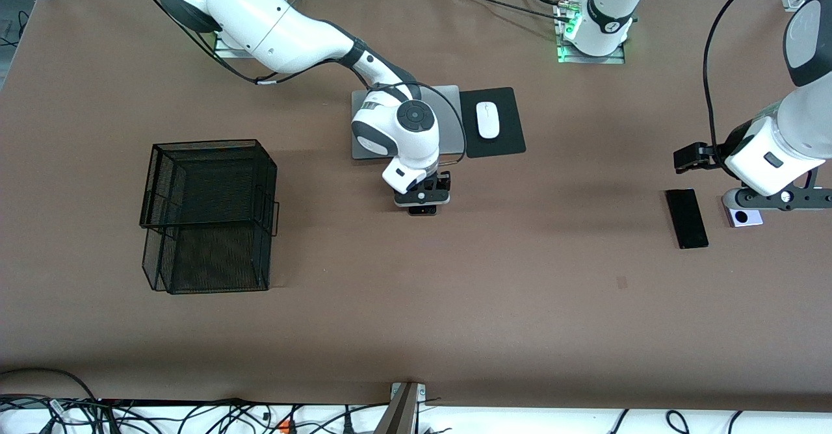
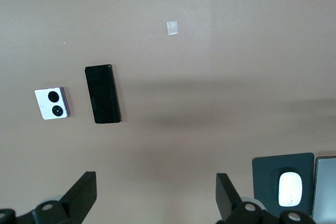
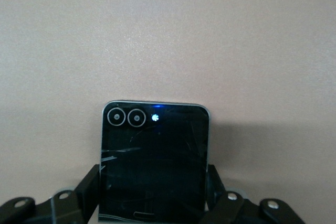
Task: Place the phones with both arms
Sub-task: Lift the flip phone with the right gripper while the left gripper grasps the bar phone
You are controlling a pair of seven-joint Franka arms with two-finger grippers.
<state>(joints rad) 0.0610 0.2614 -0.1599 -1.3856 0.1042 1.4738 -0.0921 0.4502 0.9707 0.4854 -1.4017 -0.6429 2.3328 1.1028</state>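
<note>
Right gripper (image 1: pixel 423 204) at desk centre, just in front of laptop (image 1: pixel 448 96), fingers clamped on folded black phone (image 3: pixel 153 161). Left gripper (image 2: pixel 155 195) spread wide, empty, over slim phone (image 1: pixel 686 218) and lavender phone (image 1: pixel 745 216) at left arm's end.

Wire basket (image 1: pixel 208 216) well apart; laptop (image 1: pixel 448 93) beside right gripper (image 1: pixel 422 201)

The folded phone (image 1: pixel 423 210) lies just nearer the camera than the laptop (image 1: pixel 448 96) — the mouse (image 1: pixel 487 119) beside that; slim phone (image 1: pixel 686 218) and lensed phone (image 1: pixel 745 217) side by side at the left arm's end.
</note>
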